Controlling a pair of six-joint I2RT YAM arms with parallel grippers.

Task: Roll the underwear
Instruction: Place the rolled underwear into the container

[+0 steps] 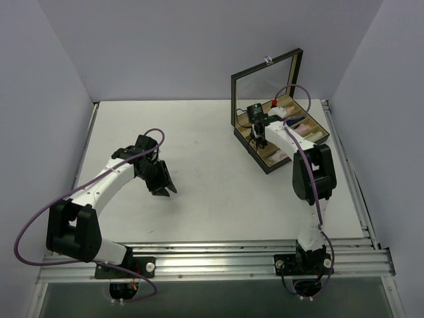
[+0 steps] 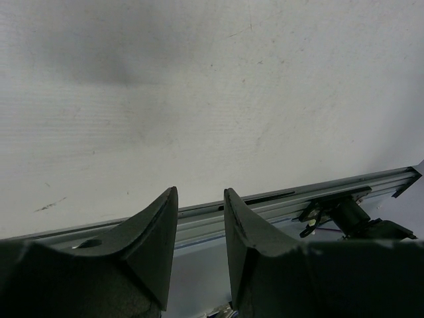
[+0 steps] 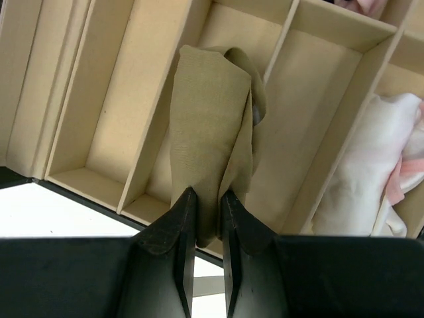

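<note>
My right gripper (image 3: 208, 193) is shut on the tan-beige underwear (image 3: 207, 136), a folded roll hanging over a compartment of the divided box (image 3: 119, 112). The white underwear with pink edging (image 3: 377, 169) lies in a compartment to the right. In the top view the right gripper (image 1: 260, 138) is over the near left part of the open box (image 1: 246, 136). My left gripper (image 1: 164, 187) is open and empty above the bare table, left of centre; its fingers (image 2: 156, 232) frame the table's near rail.
The box's lid (image 1: 265, 83) stands upright with a clear window at the back right. Beige dividers (image 3: 152, 126) split the box into narrow compartments. The metal rail (image 1: 218, 255) runs along the near table edge. Walls close in left, back and right.
</note>
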